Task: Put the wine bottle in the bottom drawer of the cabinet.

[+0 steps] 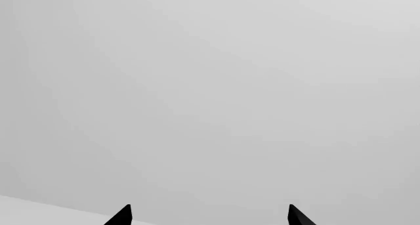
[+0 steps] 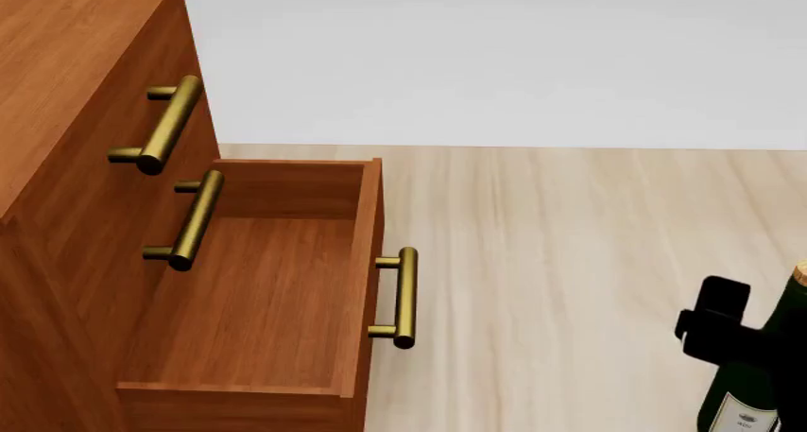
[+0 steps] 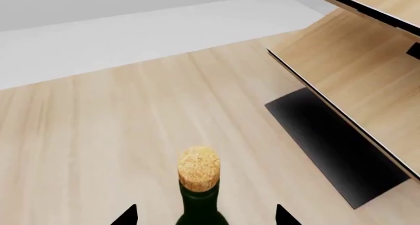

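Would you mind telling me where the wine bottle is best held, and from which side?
Grip the wine bottle on its shoulder just below the neck, from the side, as the right gripper appears to do. The bottle stands upright, and its narrow round upper part fits between the fingers.

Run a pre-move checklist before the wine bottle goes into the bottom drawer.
1. Bottom drawer pulled out: ok, it stands open.
2. Drawer interior free: ok, only bare wood shows inside.
3. Wine bottle held by the right claw: ok as far as visible; the bottle's neck sits between its tips, and a black claw part lies against the bottle in the head view, though pad contact cannot be confirmed.
4. Bottle upright: ok, cork on top.
5. Left claw out of the way: ok, open, facing a blank grey surface.
6. Path over the drawer's brass handle: cannot tell, bottle's bottom is cut off.
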{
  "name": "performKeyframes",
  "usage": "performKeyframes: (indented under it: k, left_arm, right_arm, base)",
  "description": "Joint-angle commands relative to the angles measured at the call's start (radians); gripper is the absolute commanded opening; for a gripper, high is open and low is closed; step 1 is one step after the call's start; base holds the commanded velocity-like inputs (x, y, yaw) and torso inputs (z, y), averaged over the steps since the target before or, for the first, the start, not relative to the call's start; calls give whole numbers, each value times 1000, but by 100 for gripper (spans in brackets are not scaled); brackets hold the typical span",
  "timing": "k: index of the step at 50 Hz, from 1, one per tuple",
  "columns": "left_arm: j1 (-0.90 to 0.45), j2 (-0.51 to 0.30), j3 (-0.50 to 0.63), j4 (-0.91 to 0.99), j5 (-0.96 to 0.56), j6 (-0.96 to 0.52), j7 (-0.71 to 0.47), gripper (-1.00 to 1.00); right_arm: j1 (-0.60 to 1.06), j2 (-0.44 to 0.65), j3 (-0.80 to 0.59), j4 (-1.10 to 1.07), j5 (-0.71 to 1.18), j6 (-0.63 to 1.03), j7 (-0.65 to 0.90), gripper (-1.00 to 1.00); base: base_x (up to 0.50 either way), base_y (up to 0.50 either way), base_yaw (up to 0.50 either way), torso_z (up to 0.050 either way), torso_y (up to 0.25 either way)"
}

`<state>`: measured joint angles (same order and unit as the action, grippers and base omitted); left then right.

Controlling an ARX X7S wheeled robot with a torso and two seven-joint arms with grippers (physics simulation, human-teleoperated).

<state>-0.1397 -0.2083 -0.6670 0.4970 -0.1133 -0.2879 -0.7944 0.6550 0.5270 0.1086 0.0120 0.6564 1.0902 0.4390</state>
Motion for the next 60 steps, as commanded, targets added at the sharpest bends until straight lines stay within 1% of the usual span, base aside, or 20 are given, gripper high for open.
performKeyframes:
  k: [1, 24, 25, 46, 60]
  left_arm:
    - [2, -2, 1, -9, -3, 13, -1, 100]
    - [4, -5, 5, -17, -9, 23, -7, 100]
    - [3, -7, 5, -13, -10, 17, -8, 100]
    - [7, -11, 11, -7, -12, 12, -13, 100]
    - [13, -13, 16, 0, -15, 7, -15, 100]
  right_arm:
    - [30, -4, -29, 53, -21, -20, -10, 100]
    - [29, -12, -52, 135, -49, -84, -33, 100]
    - [28, -12, -51, 128, -49, -85, -31, -100]
    - [27, 9, -33, 2, -8, -10, 1, -100]
    - [121, 47, 3, -233, 84, 190, 87, -100]
  base:
    - [0, 0, 0, 0, 0]
    - [0, 0, 0, 0, 0]
    - [0, 0, 0, 0, 0]
    - [0, 0, 0, 0, 0]
    - [0, 0, 0, 0, 1]
